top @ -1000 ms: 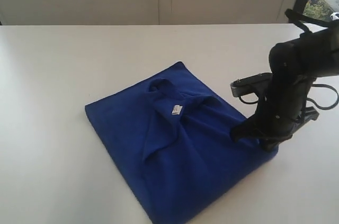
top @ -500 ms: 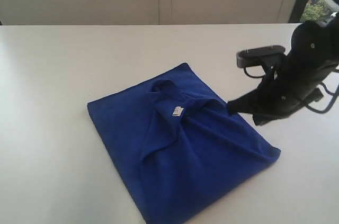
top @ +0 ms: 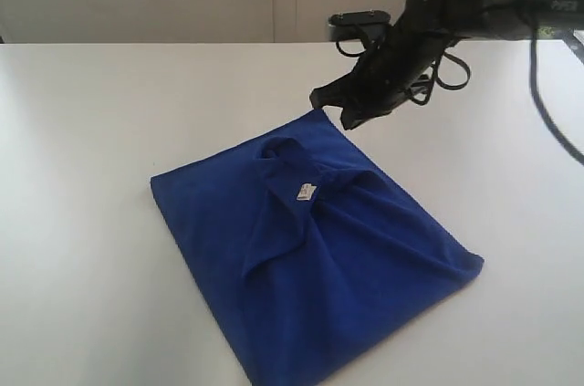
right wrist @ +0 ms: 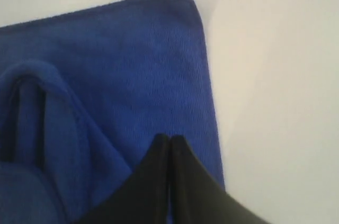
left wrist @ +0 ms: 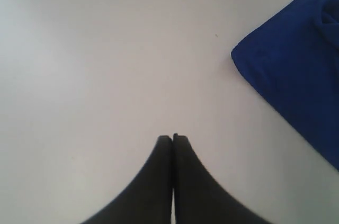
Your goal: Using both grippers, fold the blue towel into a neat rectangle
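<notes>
Count: one blue towel (top: 365,258), one white tag (top: 305,190) on top, two grippers. Folded cloth flat on the desk (top: 109,130), well clear of its far edge. Both closed and empty: right gripper (top: 330,105) over the towel's far corner, left gripper (left wrist: 173,137) above bare desk beside another corner.
</notes>
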